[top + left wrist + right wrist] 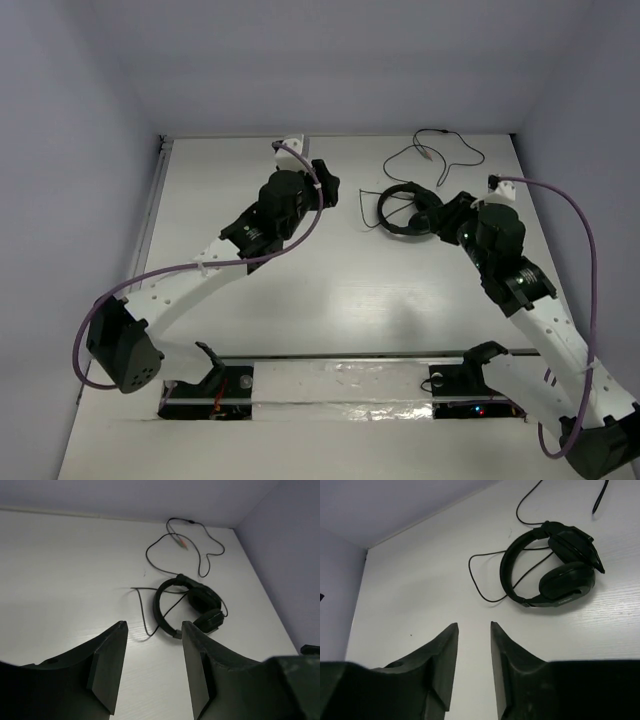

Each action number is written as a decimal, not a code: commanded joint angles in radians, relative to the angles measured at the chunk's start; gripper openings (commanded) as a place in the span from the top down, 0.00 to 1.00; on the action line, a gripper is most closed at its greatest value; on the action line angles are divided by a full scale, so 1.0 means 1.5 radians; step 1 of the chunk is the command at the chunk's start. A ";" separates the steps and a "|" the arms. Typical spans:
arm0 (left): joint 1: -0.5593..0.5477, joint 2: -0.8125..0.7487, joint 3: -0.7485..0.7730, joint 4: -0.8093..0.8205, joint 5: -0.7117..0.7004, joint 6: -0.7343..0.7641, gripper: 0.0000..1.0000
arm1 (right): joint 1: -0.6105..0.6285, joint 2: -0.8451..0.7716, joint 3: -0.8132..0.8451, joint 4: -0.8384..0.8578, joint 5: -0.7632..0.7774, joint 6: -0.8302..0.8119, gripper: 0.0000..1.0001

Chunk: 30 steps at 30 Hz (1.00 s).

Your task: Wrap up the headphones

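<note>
Small black over-ear headphones (415,215) lie flat on the white surface (330,290), upper right of the overhead frame, just beside the right hand (440,218), fingers narrowly apart and empty. The left hand (328,183), spread wider, sits farther left. The thin black cord (440,150) trails toward the top edge.

Cord (469,569) loops flank headphones (567,582); rt wall (285,555) prob. close.

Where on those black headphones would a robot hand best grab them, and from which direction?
Probably the headband of the headphones, from above, jaws straddling it. They lie flat on the table, and that thin arc fits between jaws; the earcups look too broad.
</note>
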 commanded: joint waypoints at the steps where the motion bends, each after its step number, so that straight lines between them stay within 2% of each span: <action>1: -0.006 0.022 0.054 0.050 0.024 0.016 0.55 | 0.004 -0.025 0.037 0.035 -0.007 0.010 0.64; 2: -0.013 0.034 0.063 0.052 0.032 0.014 0.55 | 0.004 -0.044 0.045 0.032 -0.011 0.012 0.75; 3: -0.013 0.039 0.068 0.052 0.037 0.012 0.55 | 0.004 -0.045 0.045 0.032 -0.011 0.012 0.76; 4: -0.020 0.044 0.072 0.059 0.044 0.012 0.57 | 0.004 -0.050 0.063 0.028 -0.009 0.012 0.94; 5: -0.020 0.048 0.076 0.067 0.046 0.012 0.61 | 0.004 -0.055 0.075 0.018 0.002 0.009 1.00; 9: -0.047 0.127 0.152 0.034 0.013 0.016 0.82 | 0.004 -0.091 0.133 0.000 0.030 -0.002 1.00; 10: -0.047 0.150 0.204 -0.003 0.010 0.017 0.94 | 0.004 -0.097 0.143 -0.003 0.032 -0.003 1.00; 11: -0.054 0.171 0.229 -0.021 0.005 0.019 1.00 | 0.004 -0.101 0.157 -0.008 0.032 0.000 1.00; 22: -0.066 0.496 0.532 -0.181 -0.023 0.032 1.00 | 0.004 -0.152 0.131 -0.017 0.066 0.011 1.00; 25: -0.066 0.563 0.588 -0.211 -0.048 0.037 0.92 | 0.004 -0.158 0.131 -0.025 0.070 0.010 1.00; 27: -0.066 0.606 0.617 -0.231 -0.065 0.037 0.87 | 0.004 -0.160 0.127 -0.023 0.061 0.011 0.93; 28: -0.066 0.617 0.638 -0.244 -0.070 0.037 0.80 | 0.004 -0.159 0.126 -0.024 0.059 0.011 0.84; 30: -0.066 0.639 0.641 -0.245 -0.082 0.036 0.72 | 0.004 -0.160 0.121 -0.023 0.055 0.011 0.76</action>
